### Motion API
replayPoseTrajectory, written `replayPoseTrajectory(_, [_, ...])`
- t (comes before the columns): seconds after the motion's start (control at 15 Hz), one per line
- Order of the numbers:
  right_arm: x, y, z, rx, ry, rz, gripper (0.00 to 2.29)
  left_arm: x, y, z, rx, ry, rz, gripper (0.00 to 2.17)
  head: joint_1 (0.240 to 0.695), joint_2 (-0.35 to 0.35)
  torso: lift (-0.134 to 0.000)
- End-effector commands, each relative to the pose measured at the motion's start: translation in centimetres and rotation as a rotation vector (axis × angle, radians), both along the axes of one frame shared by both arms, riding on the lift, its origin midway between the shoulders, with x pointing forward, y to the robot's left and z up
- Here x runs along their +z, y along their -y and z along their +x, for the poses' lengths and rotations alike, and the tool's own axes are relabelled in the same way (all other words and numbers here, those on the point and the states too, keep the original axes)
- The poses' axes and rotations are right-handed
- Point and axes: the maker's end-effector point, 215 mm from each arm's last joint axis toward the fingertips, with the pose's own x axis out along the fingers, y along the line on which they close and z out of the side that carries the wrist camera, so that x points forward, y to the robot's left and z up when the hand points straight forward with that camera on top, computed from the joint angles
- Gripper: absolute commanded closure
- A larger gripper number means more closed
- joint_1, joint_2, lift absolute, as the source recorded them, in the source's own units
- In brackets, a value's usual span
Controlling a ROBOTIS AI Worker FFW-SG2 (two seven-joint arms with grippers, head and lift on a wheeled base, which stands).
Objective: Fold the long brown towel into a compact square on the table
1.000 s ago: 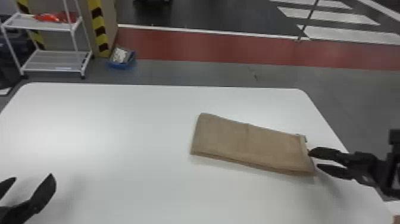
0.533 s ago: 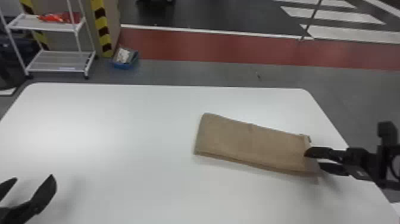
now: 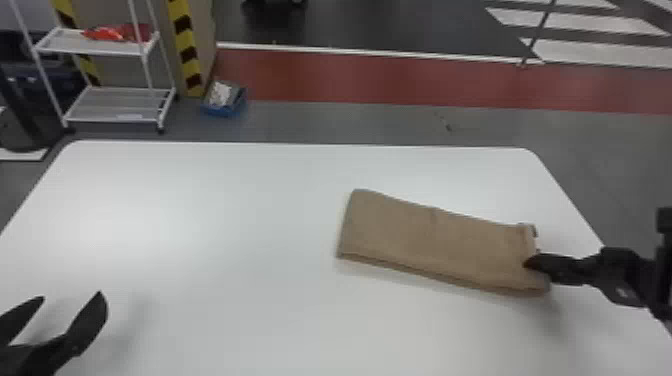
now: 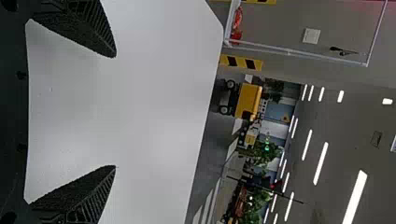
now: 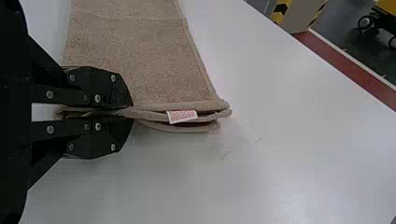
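Head view: a folded brown towel lies right of centre on a white table, its right end at the right gripper. The left gripper is at the near left.

Left wrist view: the left gripper is spread wide, empty, over the table.

Right wrist view: the right gripper is pinched closed on the towel's layered end, near a small label.

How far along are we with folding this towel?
Partly there. Done: the towel lies in layers, edges stacked at its label end. In hand: the right gripper's fingers are shut on that end; the left gripper is open over the table. Left: it's a long strip, so probably another fold to square it.
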Motion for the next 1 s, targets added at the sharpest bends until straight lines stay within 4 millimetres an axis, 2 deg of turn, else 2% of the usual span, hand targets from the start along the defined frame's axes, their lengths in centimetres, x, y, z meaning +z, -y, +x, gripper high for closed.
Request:
replayPoseTrajectory(0.0, [2.1,-0.3,0.6,-0.015,0.072,0.061,1.40,0.5,0.0,0.2,0.000,0.009,0.003,0.02,0.695,-0.110,-0.123])
replayPoseTrajectory(0.13, [4.6,0.0,0.5,-0.022,0.139,0.099,1.40,0.9,0.0,0.2,-0.001,0.017,0.006,0.02,0.695,-0.106,-0.123])
replayPoseTrajectory(0.47, [11.3,2.5,0.2,-0.044,0.317,0.100,1.40,0.8,-0.2,0.2,0.003,0.015,0.009,0.02,0.695,-0.121,-0.123])
replayPoseTrajectory(0.53, [12.4,2.8,0.3,-0.040,0.335,0.092,1.39,0.8,-0.3,0.2,0.005,0.015,0.008,0.02,0.695,-0.126,-0.123])
replayPoseTrajectory(0.67, [13.2,2.4,0.8,-0.024,0.350,0.080,1.39,0.8,-0.1,0.2,0.005,0.014,0.006,0.02,0.695,-0.138,-0.123])
replayPoseTrajectory(0.73, [13.3,1.5,1.4,-0.011,0.356,0.087,1.39,0.8,0.1,0.2,0.002,0.014,0.004,0.02,0.695,-0.138,-0.123])
replayPoseTrajectory(0.93, [12.1,-4.1,4.0,0.071,0.333,0.109,1.39,0.6,0.1,0.0,0.002,0.009,0.006,0.02,0.695,-0.122,-0.123])
